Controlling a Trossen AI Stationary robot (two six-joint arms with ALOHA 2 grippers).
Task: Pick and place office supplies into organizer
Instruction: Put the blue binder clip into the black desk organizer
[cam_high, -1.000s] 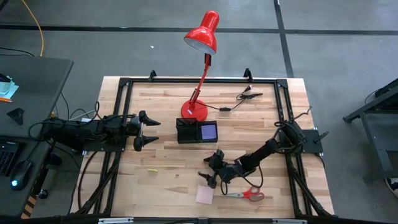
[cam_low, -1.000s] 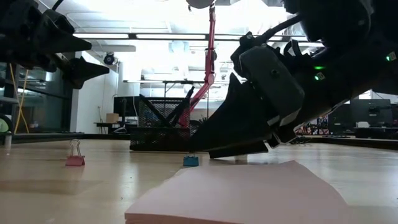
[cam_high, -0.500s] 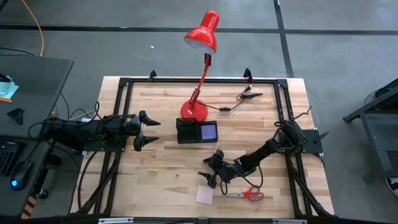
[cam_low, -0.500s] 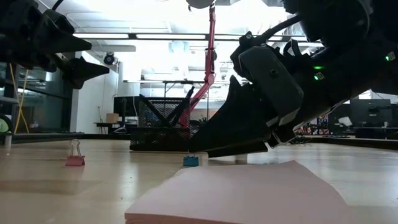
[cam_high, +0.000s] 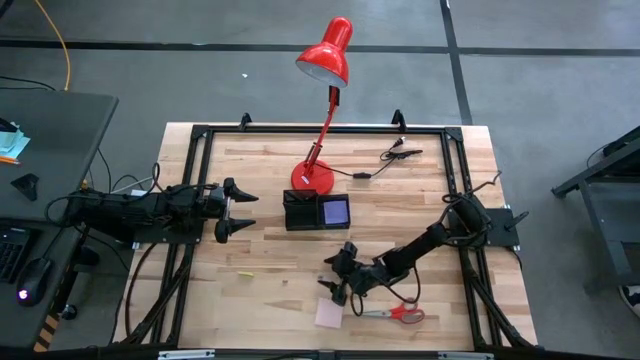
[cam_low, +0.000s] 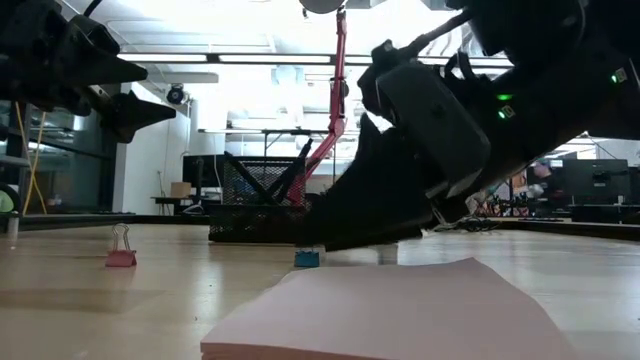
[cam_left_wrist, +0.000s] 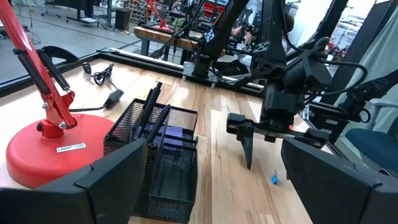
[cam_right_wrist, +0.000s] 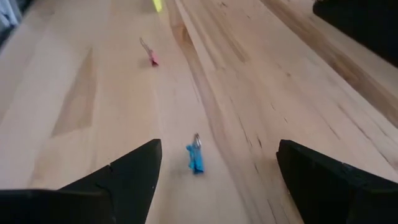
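right gripper (cam_high: 335, 277) hangs low over the table, fingers spread wide apart and holding nothing. between those fingers in its wrist view sits a small blue binder clip (cam_right_wrist: 195, 158), and a pink clip (cam_right_wrist: 150, 55) lies farther off. the pink sticky pad (cam_high: 329, 314) lies just on the near side of the gripper, with the red-handled scissors (cam_high: 398, 313) to its right. the organizer (cam_high: 316, 212) is farther back, mid-table, pens standing in its left section and the purple pad (cam_high: 336, 211) in its right, just beside the red lamp's base (cam_high: 311, 178). left gripper (cam_high: 232, 209) waits at the left, fingers parted and empty.

risk, as i judge it: the clip is tiny and flat to the wood, so the fingertips could close over it and slide off, or flick it away. a low sweep could also nudge the pink pad.

the surface is pale wooden planking in a black frame, with a black cable (cam_high: 385, 160) at the far side. behind it is a bright workshop with benches.
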